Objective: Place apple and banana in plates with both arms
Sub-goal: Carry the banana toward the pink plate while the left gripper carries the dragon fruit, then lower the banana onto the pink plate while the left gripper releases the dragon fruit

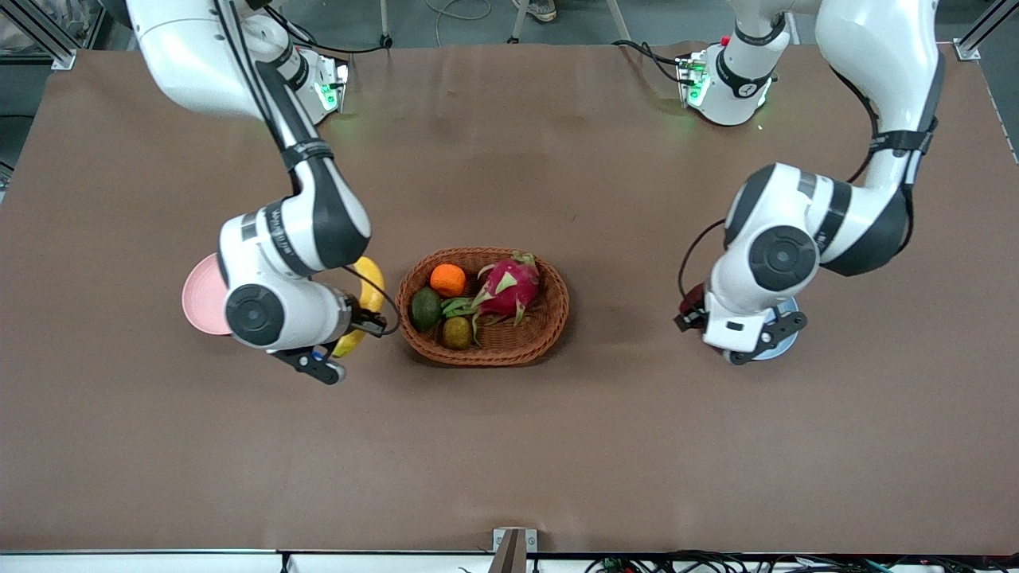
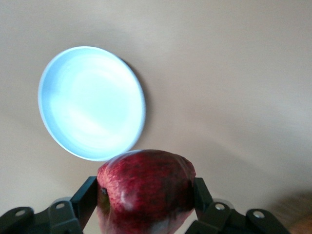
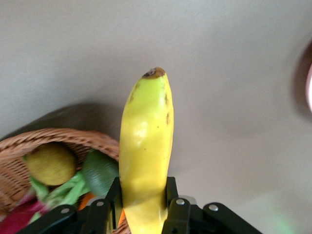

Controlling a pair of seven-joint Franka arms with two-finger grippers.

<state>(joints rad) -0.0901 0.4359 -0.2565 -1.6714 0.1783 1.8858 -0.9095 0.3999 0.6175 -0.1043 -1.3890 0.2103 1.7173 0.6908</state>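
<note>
The left gripper [image 2: 146, 204] is clamped on the apple [image 2: 145, 190], its two fingers [image 2: 85, 197] pressed against the fruit's sides, and hangs over the edge of the blue plate [image 2: 90, 102] at the left arm's end of the table; the plate lies just under and beside the held apple.

The right gripper [image 3: 144, 207] is closed around the banana [image 3: 145, 156] near its middle, up in the air between the pink plate [image 1: 203, 296] and the basket [image 1: 483, 306]. That basket, beside the gripper, holds an orange [image 1: 447, 279], a dragon fruit [image 1: 507, 289] and greenish fruits.
</note>
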